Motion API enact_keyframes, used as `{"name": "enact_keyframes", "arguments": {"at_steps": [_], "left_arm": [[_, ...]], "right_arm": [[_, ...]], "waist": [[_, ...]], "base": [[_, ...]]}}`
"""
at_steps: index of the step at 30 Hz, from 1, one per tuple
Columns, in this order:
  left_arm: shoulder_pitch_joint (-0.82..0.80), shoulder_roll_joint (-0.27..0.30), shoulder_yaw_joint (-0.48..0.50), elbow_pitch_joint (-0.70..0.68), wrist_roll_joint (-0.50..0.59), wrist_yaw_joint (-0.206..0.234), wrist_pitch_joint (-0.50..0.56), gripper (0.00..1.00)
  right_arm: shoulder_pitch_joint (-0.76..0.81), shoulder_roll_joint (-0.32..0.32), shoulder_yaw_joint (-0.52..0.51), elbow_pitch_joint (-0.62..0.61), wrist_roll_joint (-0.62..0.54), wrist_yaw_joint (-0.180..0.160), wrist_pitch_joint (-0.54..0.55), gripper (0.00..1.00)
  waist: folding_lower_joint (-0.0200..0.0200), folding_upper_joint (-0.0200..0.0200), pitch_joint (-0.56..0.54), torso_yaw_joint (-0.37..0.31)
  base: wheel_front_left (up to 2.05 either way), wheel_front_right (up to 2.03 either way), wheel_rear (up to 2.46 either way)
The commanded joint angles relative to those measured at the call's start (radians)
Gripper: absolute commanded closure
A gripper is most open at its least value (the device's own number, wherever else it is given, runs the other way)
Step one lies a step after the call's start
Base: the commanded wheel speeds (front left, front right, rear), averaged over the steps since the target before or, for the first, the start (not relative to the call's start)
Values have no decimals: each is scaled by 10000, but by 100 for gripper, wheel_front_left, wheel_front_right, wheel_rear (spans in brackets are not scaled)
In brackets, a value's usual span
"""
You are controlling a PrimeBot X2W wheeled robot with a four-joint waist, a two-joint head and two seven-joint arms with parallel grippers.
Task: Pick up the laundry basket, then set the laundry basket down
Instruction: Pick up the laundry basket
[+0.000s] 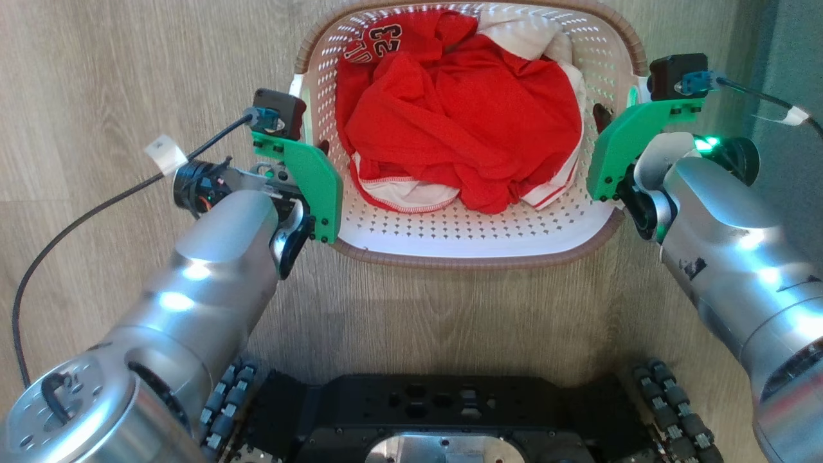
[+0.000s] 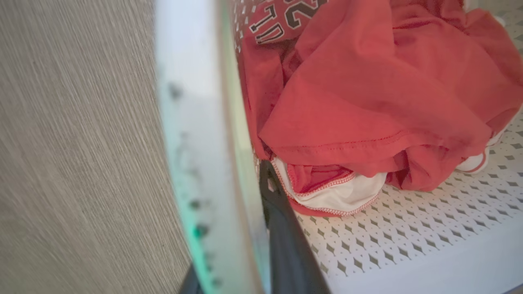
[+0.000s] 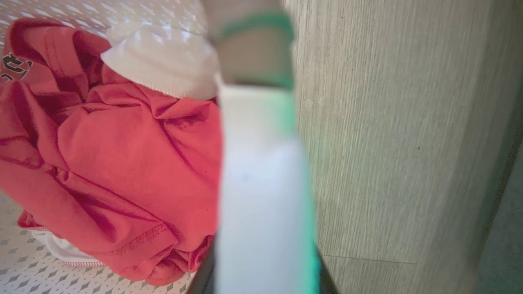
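Note:
The laundry basket [image 1: 463, 258], white and perforated with a brown rim, sits between my two arms in the head view, with red and white clothes [image 1: 456, 116] heaped inside. My left gripper [image 1: 315, 151] is shut on the basket's left white handle [image 2: 204, 163]; one dark finger [image 2: 286, 237] lies inside the wall against the clothes. My right gripper [image 1: 611, 119] is shut on the right handle [image 3: 261, 183], with a dark finger [image 3: 204, 271] on either side of it. Whether the basket rests on the floor or hangs above it, I cannot tell.
Pale wood-look floor [image 1: 96, 77] surrounds the basket. My black wheeled base [image 1: 437, 411] is just below it in the head view. A darker grey-green surface [image 1: 794, 45] borders the floor at the right. Black cables [image 1: 77, 222] trail from both wrists.

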Motion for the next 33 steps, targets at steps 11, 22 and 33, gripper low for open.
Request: {"name": "enact_keyframes", "arguments": {"at_steps": [11, 22, 33], "left_arm": [[347, 181, -751, -14, -351, -457, 996, 100], [665, 181, -1070, 36, -529, -647, 1542, 100], [1552, 181, -1294, -163, -750, -821, 3066, 100]], "right_arm": [[636, 60, 844, -90, 487, 71, 1146, 100], [907, 3, 1463, -37, 1008, 71, 2589, 100], [1646, 62, 1943, -129, 1802, 71, 4400, 100]], "waist": [[-1, 0, -717, -103], [-1, 0, -1913, -169], [-1, 0, -4076, -124]], "base": [[0, 0, 0], [0, 0, 0], [0, 0, 0]]}}
